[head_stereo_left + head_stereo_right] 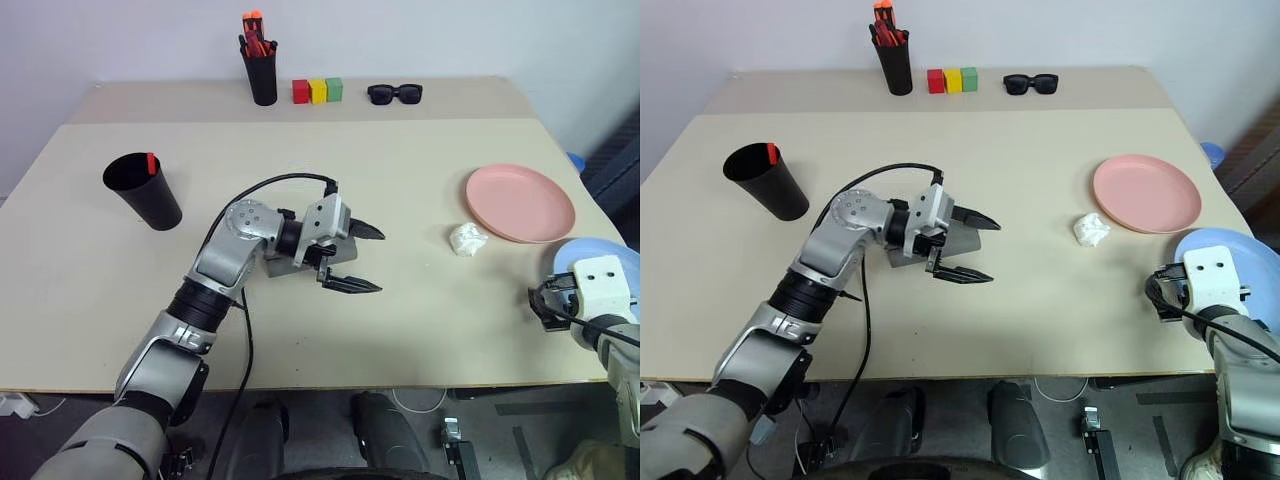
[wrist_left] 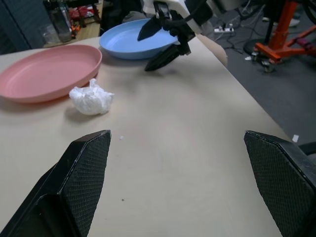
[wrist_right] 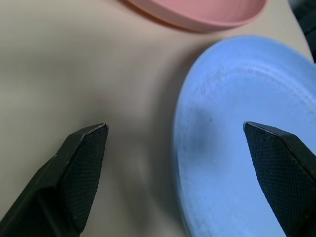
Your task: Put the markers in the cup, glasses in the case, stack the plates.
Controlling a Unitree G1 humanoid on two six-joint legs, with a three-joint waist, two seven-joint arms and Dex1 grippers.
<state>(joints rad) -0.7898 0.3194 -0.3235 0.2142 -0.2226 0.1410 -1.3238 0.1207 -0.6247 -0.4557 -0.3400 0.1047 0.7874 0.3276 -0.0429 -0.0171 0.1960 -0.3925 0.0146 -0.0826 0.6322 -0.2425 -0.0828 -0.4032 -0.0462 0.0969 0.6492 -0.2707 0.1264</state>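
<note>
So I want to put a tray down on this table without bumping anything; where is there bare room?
Bare tabletop lies between the black cup and the back row, and along the near edge between the left gripper and right gripper. It is crowded at the robot's right: pink plate, crumpled white wad, blue plate.

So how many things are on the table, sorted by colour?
Black: 3 – cup, pen holder, sunglasses
Pink: 1 – plate
Blue: 1 – plate
Red, yellow, green blocks: 3
White: 1 – crumpled wad
Grey: 1 – case
Total: 10
</note>
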